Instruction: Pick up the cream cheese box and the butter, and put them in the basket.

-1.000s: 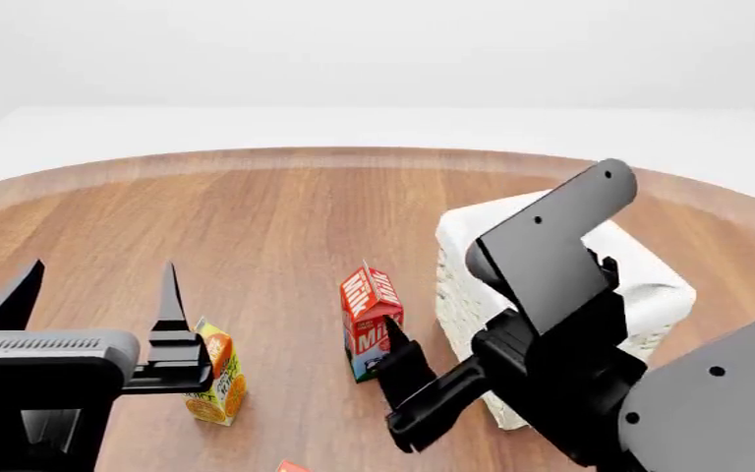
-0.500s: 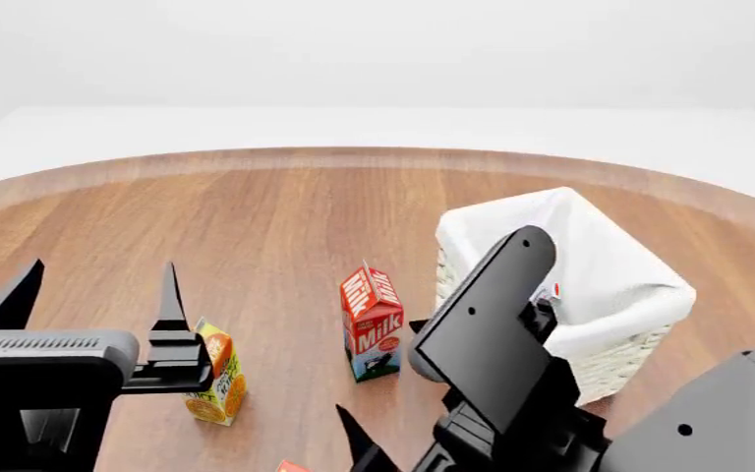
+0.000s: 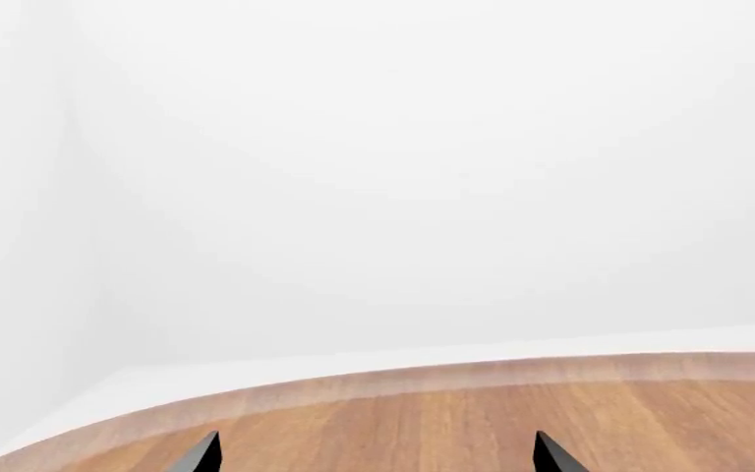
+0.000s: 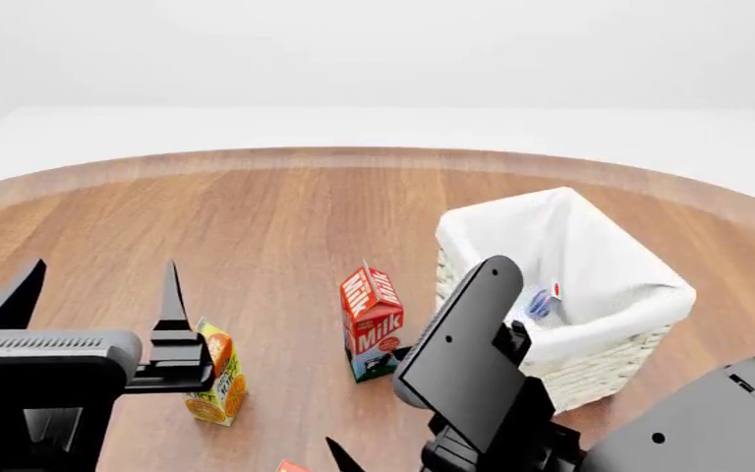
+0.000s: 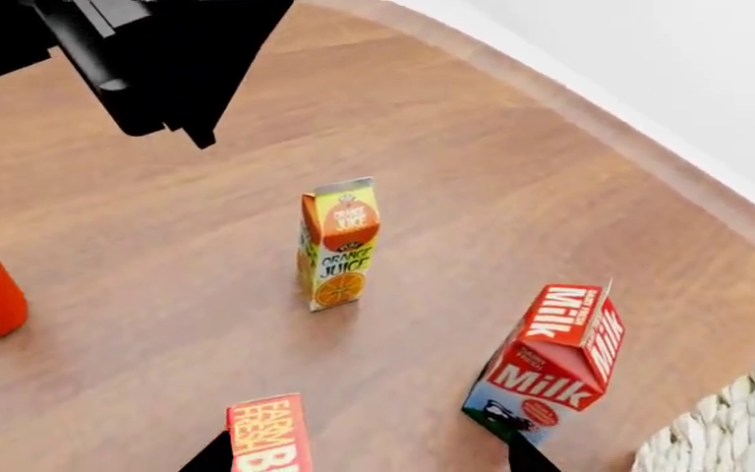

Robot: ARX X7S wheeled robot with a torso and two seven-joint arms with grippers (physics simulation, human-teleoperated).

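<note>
Moved since earlier: right gripper (image 5: 365, 457) off the basket (image 4: 588, 369), toward lower frame, leaving cream cheese box (image 4: 539, 302) inside. Jaws open and empty, straddling the butter (image 5: 270, 433) at bottom edge, lettering running between tips. Left gripper (image 4: 95, 295) open, empty, farther off over the worktop (image 4: 260, 211).

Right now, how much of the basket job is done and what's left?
Roughly half. The cream cheese box already lies inside the basket. The butter is still on the table, and the right hand is open above it with one finger on each side, holding nothing. Left: grip the butter, carry it over and drop it in. The left hand is open and idle.
</note>
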